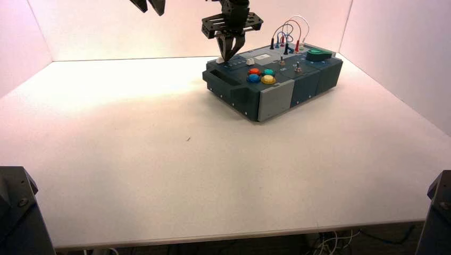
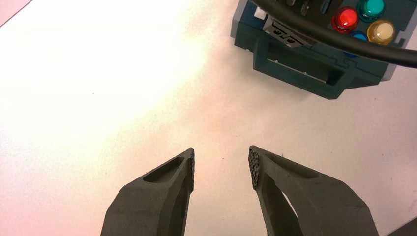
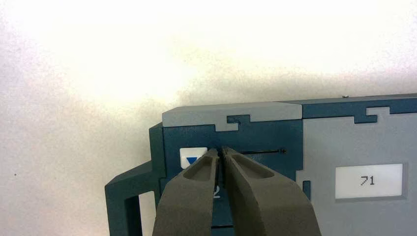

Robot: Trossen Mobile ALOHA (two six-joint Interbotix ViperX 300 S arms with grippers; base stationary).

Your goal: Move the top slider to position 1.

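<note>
The top slider's white knob (image 3: pixel 193 158), marked with a blue triangle, sits at the handle end of its dark slot track (image 3: pixel 260 151). It also shows in the high view (image 1: pixel 220 60). My right gripper (image 3: pixel 220 150) is shut, with its tips down on the track right beside the knob, on the knob's track side. A "2" shows between its fingers. In the high view the right gripper (image 1: pixel 230 53) points down at the far left part of the box (image 1: pixel 276 98). My left gripper (image 2: pixel 221 167) is open and empty, held high over the table left of the box (image 1: pixel 150 5).
A second white slider knob (image 1: pixel 250 61) sits nearby. Red (image 1: pixel 254 71), green (image 1: pixel 268 72), blue (image 1: pixel 253 78) and yellow (image 1: pixel 268 79) buttons are on the near side. A green knob (image 1: pixel 315 53) and looped wires (image 1: pixel 287 32) are at the right end. A display (image 3: pixel 369 181) reads 71.
</note>
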